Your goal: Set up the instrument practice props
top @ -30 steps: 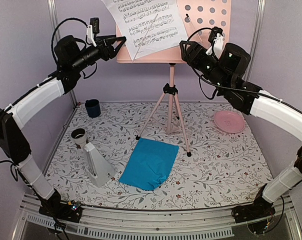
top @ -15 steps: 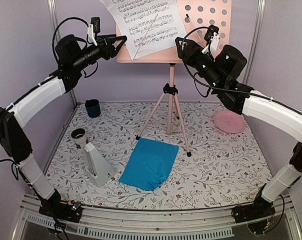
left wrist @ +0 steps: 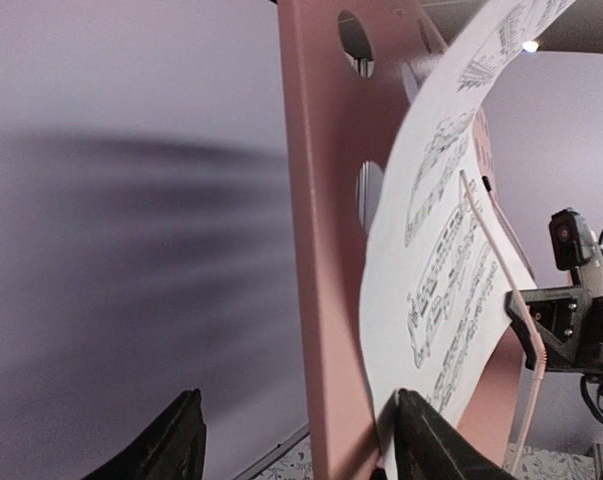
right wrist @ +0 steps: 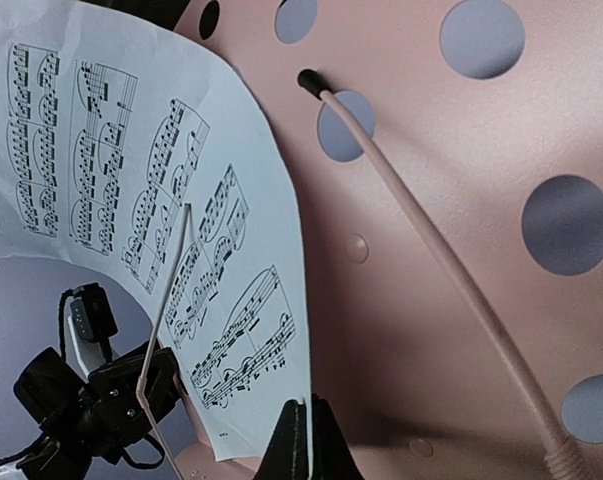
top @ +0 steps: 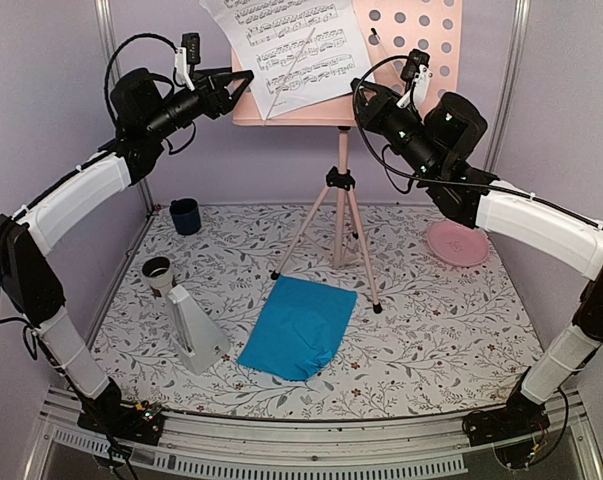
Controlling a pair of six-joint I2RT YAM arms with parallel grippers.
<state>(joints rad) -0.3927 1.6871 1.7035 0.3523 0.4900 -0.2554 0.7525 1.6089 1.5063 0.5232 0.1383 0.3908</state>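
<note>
Along the pink music-stand tray [top: 411, 40] lower lip, moved leftward with right gripper [right wrist: 299, 440] and snapped it fully shut, perhaps on white music sheet [top: 291, 45] corner; kept left gripper [left wrist: 296, 405] wide apart astride tray's left edge.

We see a dark blue cup [top: 185, 215] at the tabletop's [top: 431, 340] far left corner, and a round pink plate [top: 457, 243] lying flat near its right edge.
</note>
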